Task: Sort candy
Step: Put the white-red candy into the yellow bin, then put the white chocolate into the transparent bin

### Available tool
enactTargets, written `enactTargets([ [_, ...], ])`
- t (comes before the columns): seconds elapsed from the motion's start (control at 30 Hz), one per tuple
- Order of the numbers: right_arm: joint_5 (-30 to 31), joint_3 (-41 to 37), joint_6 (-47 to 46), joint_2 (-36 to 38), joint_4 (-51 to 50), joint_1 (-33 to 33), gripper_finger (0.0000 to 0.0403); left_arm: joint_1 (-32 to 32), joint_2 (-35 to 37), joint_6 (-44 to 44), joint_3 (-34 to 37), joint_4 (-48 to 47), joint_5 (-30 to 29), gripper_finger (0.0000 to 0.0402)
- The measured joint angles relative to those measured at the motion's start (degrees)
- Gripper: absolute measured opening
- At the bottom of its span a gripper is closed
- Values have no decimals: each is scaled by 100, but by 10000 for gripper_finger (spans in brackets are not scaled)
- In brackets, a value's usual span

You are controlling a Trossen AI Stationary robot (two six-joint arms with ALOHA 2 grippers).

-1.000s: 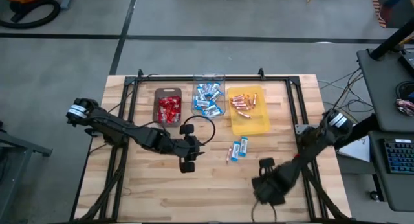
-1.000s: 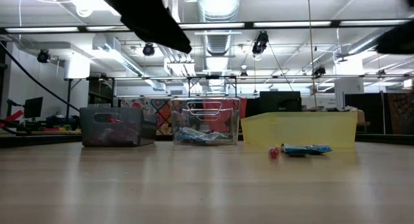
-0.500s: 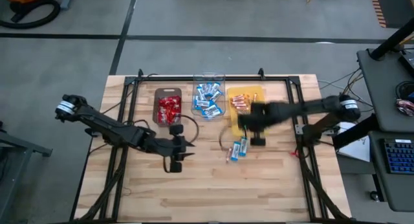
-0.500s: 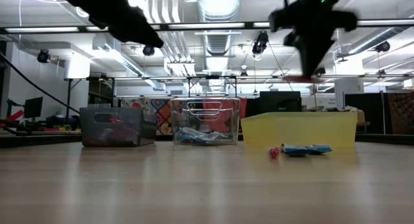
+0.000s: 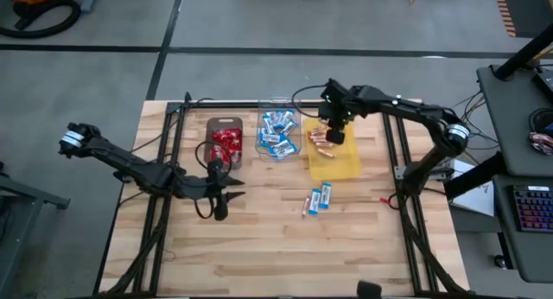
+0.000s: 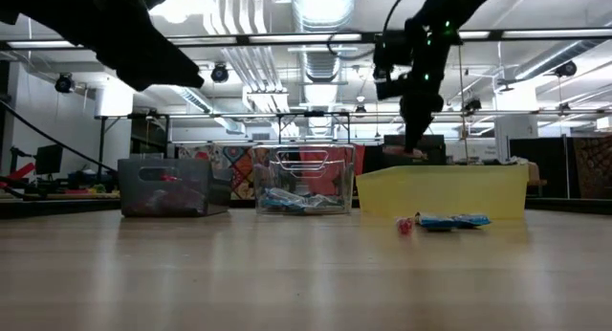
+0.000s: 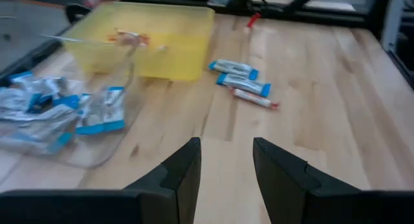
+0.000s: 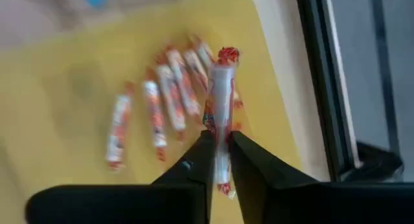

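Note:
Over the yellow tray, my right gripper is shut on a thin pinkish-copper stick. Several like sticks lie in that tray below it. My left gripper hovers open over bare table, near the dark tray of red packets, and touches nothing. The clear tray holds blue-and-white bars. Two blue-and-white bars and one stick lie loose on the table; the left wrist view shows them ahead of the open fingers. My right gripper pinches the pinkish-copper stick between its two fingers, at the stick's lower part. The rest of the stick reaches out past the fingertips, in line with them. The fingers come from above, and the stick is lifted clear over the yellow tray.
The three trays stand in a row by the table's far edge, inside a black frame. A small red bit lies near the right rail. The near half of the table is bare wood.
My right arm has swung from the table's near right corner toward the far edge, passing above the loose candy, and now stands over the yellow tray. My left gripper has drawn back toward the table's left. The loose candy has not moved.

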State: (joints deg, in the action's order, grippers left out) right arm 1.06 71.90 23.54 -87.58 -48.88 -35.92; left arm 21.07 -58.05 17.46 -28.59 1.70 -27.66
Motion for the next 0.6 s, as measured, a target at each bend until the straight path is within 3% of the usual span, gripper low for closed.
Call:
enactTargets([
  [0.27, -2, 185, 16, -542, -227, -273, 127, -8, 128, 70, 148, 272, -398, 125],
  [0.37, -159, 284, -543, -486, -437, -244, 143, -8, 119, 114, 92, 272, -400, 125],
  [0.6, -2541, 207, -2376, 109, -874, 156, 146, -6, 93, 243, 39, 359, -398, 125],
])
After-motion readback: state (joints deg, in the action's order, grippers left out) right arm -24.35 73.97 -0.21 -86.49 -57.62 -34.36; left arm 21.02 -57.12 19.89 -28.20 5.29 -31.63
